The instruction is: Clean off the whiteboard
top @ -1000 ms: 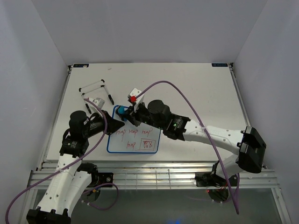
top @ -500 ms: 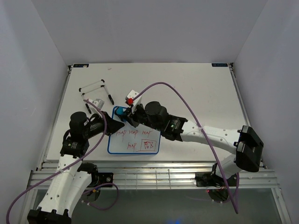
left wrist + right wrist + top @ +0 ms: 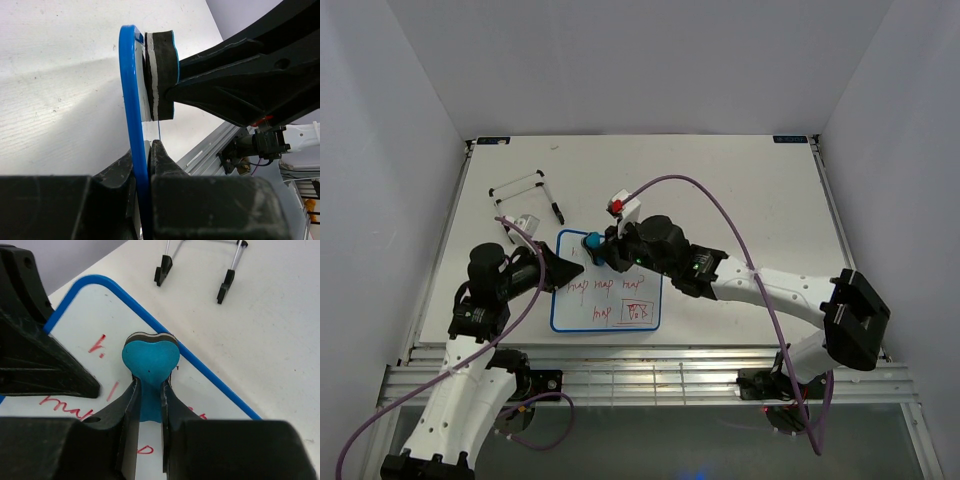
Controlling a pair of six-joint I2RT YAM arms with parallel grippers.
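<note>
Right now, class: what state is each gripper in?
Left gripper: shut on the edge of the whiteboard.
Right gripper: shut on the blue eraser.

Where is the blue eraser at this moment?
In the top view the eraser is on the whiteboard's far left corner, gripped by the right hand; the stand lies beyond it.

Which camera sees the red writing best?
The top view: nearly all the writing shows on the whiteboard. The right wrist view shows only a few marks beside the eraser; the left wrist view sees the whiteboard edge-on.
</note>
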